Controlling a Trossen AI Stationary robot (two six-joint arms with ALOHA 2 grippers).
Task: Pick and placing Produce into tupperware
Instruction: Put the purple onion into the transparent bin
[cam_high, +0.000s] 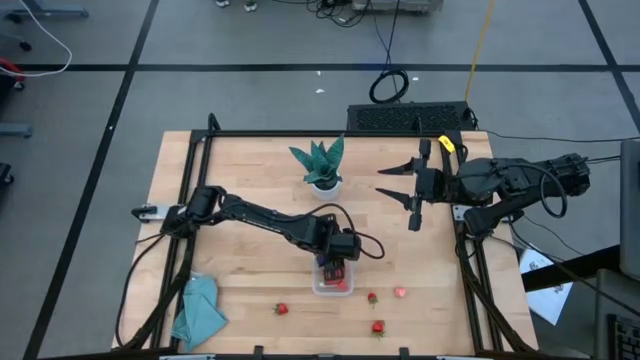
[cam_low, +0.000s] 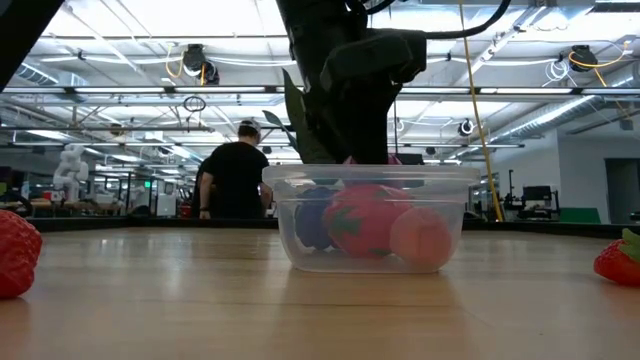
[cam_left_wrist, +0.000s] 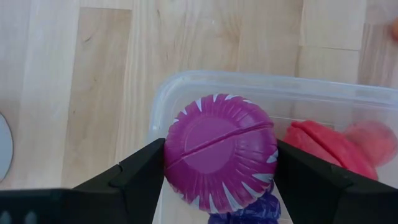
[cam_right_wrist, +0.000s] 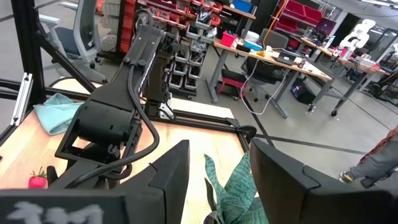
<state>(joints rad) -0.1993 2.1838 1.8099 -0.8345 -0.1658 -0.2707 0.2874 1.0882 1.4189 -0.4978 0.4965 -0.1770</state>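
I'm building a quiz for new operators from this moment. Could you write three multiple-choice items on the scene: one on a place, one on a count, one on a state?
1. Where is the left pincer?
A. over the tupperware
B. beside the potted plant
C. above the teal cloth

2. How many pieces of produce lie loose on the table outside the tupperware?
A. one
B. four
C. seven

3. What state is the left pincer in?
A. open and empty
B. shut on the magenta fruit
C. shut on a strawberry

Answers:
1 A: the high view shows it directly above the container.
2 B: the high view shows four small red or pink pieces near the table's front edge.
3 B: the left wrist view shows both fingers pressed against the fruit's sides.
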